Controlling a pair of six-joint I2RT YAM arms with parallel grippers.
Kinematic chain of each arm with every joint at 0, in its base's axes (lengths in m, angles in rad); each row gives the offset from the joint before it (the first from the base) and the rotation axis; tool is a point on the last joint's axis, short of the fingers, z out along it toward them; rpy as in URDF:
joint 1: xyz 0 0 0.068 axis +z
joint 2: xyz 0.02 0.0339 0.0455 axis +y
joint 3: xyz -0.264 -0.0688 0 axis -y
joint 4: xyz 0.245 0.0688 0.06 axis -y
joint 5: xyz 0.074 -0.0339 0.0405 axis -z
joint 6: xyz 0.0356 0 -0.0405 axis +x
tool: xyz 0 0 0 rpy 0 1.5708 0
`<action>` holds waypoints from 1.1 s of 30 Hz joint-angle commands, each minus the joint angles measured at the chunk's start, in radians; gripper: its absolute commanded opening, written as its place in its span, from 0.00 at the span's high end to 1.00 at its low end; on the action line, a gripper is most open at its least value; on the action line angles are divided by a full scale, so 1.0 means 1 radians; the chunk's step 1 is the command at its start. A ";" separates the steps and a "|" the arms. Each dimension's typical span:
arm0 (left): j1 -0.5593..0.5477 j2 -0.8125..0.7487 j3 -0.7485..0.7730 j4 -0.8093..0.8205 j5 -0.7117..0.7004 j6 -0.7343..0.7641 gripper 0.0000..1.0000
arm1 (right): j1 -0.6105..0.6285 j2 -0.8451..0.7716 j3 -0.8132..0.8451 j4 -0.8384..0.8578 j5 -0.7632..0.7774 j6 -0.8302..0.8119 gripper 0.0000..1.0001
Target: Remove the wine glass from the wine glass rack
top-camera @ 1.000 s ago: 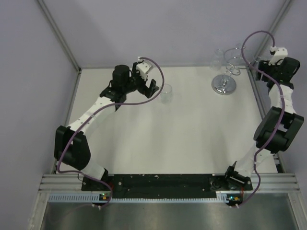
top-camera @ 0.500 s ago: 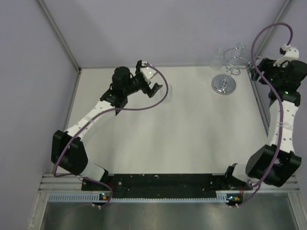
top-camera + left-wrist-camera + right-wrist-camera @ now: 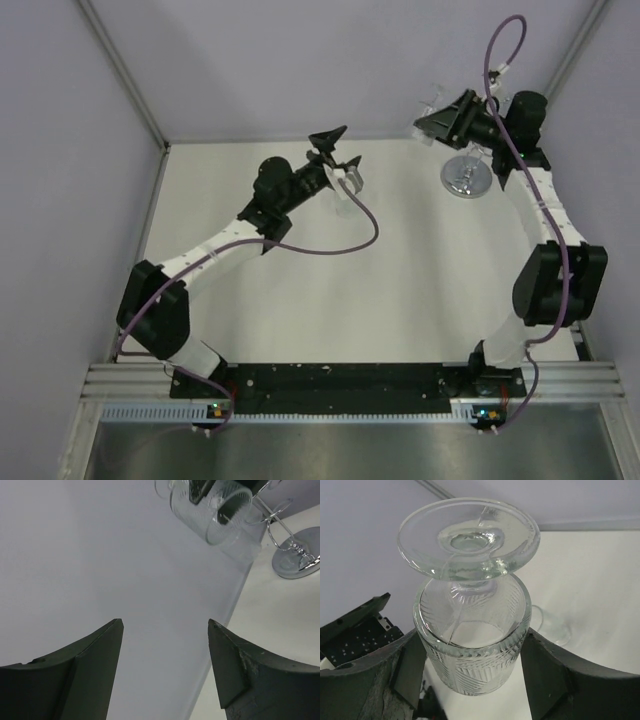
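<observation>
The wine glass [image 3: 475, 675] is clear cut glass with a short stem and a round foot. My right gripper [image 3: 471, 635] is shut on its bowl, one finger on each side, with the foot pointing toward the camera. The left wrist view shows the same glass [image 3: 215, 510] in the air, up and to the left of the wine glass rack [image 3: 300, 555]. From above, the right gripper [image 3: 432, 122] is left of the rack's shiny round base [image 3: 466, 175]. My left gripper [image 3: 340, 150] is raised at the back centre. It stands open [image 3: 165, 622] and holds nothing.
A second clear glass [image 3: 551, 625] stands on the white table, below and beyond the held one. Grey walls close in the back and both sides. The left arm's black wrist [image 3: 355, 630] shows at the lower left of the right wrist view.
My right gripper swung left from the table's right edge past the rack, carrying the wine glass. My left gripper rose, turned toward the back wall, and its jaws narrowed somewhat.
</observation>
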 commanded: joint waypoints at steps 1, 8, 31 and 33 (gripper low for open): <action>-0.046 0.057 0.019 0.208 -0.081 0.113 0.27 | 0.054 0.060 0.117 0.197 -0.096 0.239 1.00; -0.060 0.103 0.033 0.243 -0.066 0.208 0.28 | 0.123 0.152 0.177 0.255 -0.074 0.407 1.00; -0.054 0.336 0.316 0.293 -0.164 0.199 0.77 | 0.192 0.226 0.249 0.272 -0.115 0.379 1.00; -0.051 0.353 0.333 0.293 -0.169 0.201 0.92 | 0.194 0.230 0.258 0.267 -0.117 0.378 1.00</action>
